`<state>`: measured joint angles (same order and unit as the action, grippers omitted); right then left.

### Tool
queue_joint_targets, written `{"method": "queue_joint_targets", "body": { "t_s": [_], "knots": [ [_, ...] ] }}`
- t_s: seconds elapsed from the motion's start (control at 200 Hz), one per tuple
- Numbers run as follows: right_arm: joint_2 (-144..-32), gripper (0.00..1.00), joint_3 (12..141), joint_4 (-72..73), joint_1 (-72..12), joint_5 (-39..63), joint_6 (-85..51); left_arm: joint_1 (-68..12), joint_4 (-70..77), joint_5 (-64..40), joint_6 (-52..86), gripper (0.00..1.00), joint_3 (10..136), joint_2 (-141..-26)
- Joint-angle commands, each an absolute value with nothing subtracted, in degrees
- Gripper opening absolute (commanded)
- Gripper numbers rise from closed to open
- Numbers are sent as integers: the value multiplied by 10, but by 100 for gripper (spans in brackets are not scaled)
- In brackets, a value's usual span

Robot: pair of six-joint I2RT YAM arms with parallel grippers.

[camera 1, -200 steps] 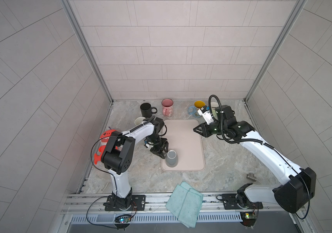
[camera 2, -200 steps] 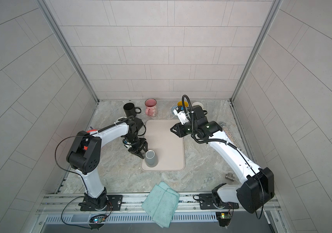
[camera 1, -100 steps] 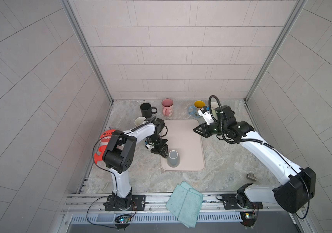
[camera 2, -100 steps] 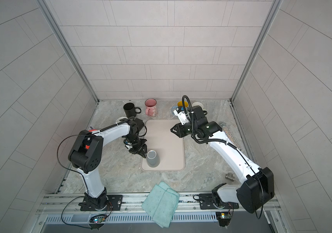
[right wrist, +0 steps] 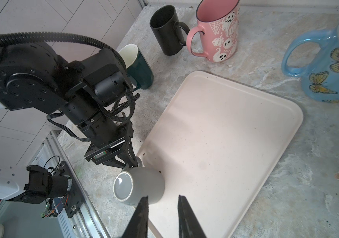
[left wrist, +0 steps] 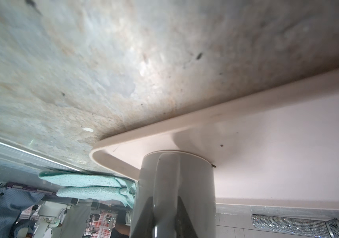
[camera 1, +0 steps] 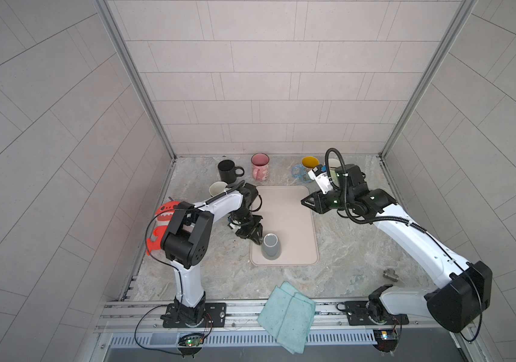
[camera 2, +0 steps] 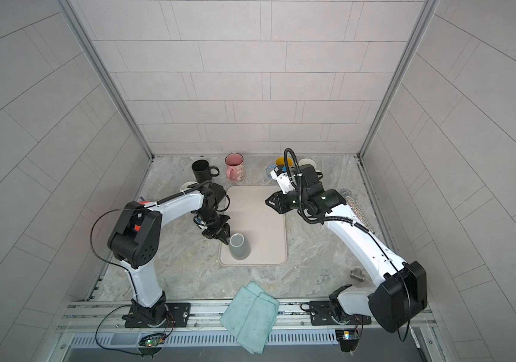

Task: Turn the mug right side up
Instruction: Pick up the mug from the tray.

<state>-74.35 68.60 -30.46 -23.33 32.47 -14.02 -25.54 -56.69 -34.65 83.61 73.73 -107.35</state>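
- The grey mug (camera 1: 271, 247) stood upside down, base up, near the front left corner of the beige tray (camera 1: 285, 213), in both top views (camera 2: 239, 247).
- The left gripper (camera 1: 258, 239) reached the mug from the tray's left edge, and its jaws were clamped together on the handle.
- In the left wrist view the dark fingers (left wrist: 143, 220) sat on either side of the handle, with the mug's (left wrist: 195, 185) rim against the tray (left wrist: 288, 144).
- Whether the rim lay fully flat was hard to judge; it looked seated.
- The right wrist view showed the left gripper (right wrist: 132, 163) pinching the handle beside the mug's (right wrist: 137, 185) glossy base.
- The right gripper (camera 1: 305, 202) hovered above the tray's far right edge, well apart from the mug.
- Its jaws stood slightly apart with nothing between them, as the right wrist view (right wrist: 162, 197) showed.
- A black mug (camera 1: 228, 170), a pink mug (camera 1: 260, 166) and a blue mug (camera 1: 305, 166) with a yellow inside stood upright along the back of the marble table (camera 1: 344, 250).
- A dark green mug (right wrist: 139, 70) with a white inside stood just off the tray's far left corner.
- A teal cloth (camera 1: 288, 315) hung over the table's front edge.
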Motion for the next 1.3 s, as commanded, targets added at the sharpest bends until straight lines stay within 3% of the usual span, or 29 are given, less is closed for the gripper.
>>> {"method": "queue_joint_targets", "body": {
  "t_s": [0.0, 0.345, 0.741, 1.126, 1.296],
  "knots": [
    [-726, 26, 677, -300, -231, 319, -143, -258, -527, -314, 809, 0, 761, -1047],
    [-715, 26, 674, -300, -230, 308, -145, -260, -428, -260, 758, 0, 764, -980],
    [-707, 26, 704, -316, -221, 301, -149, -262, -265, -172, 609, 0, 747, -895],
    [-745, 27, 794, -308, -220, 395, -255, -283, 40, -59, 374, 0, 645, -790],
    [-771, 27, 788, -229, -220, 441, -344, -301, 203, -47, 315, 0, 584, -776]
  ]
}}
